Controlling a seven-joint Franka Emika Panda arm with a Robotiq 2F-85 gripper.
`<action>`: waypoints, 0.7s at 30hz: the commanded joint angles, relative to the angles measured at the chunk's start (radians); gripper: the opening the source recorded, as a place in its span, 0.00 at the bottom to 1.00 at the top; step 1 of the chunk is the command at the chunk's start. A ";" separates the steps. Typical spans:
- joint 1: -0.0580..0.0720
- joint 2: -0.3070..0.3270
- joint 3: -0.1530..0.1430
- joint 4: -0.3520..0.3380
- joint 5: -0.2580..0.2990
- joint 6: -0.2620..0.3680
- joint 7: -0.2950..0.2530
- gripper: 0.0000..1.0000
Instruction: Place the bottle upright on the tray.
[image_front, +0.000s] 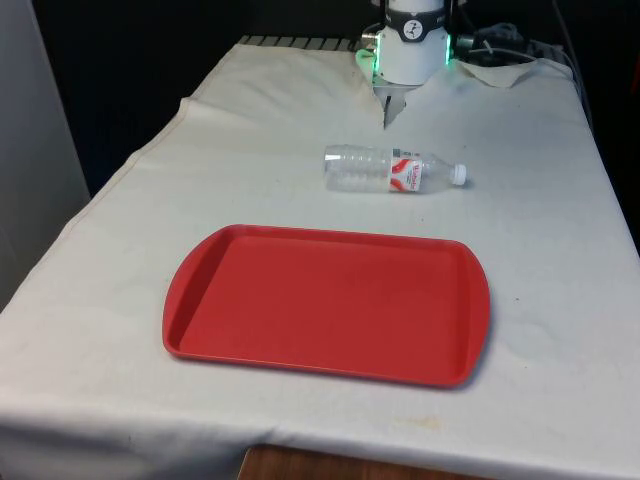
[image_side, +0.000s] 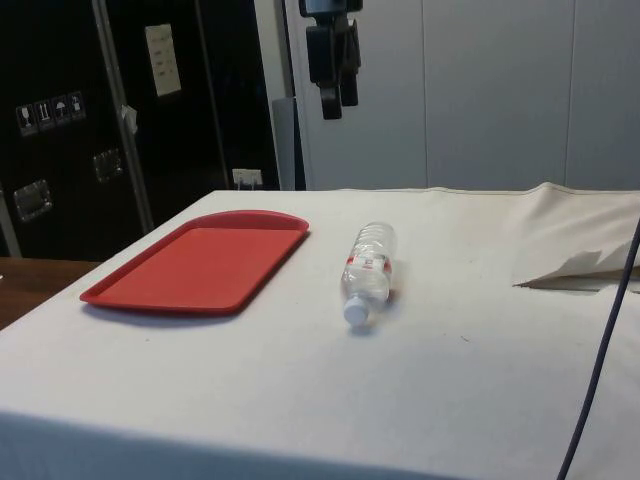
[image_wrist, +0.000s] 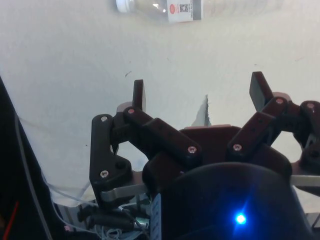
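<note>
Bottle (image_front: 393, 170) on its side beyond tray (image_front: 327, 303), cap toward front view's right; label unreadable. Fingers (image_wrist: 138, 95) apart, empty.

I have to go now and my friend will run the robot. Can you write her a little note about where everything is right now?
Gripper: open, holding nothing, up in the air above the table.
Bottle: lying on its side on the cloth, between the robot and the tray, cap toward the front view's right. Nothing touches it.
Tray: red, flat on the cloth, nothing on it.
Done: nothing yet.
Left: go down to the bottle, grab it, stand it upright on the tray, let go.
</note>
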 joint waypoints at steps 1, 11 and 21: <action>0.000 0.000 0.001 -0.003 0.000 0.002 0.000 1.00; 0.004 0.013 0.017 -0.045 0.004 0.084 0.012 1.00; 0.007 0.039 0.031 -0.072 0.003 0.139 0.017 1.00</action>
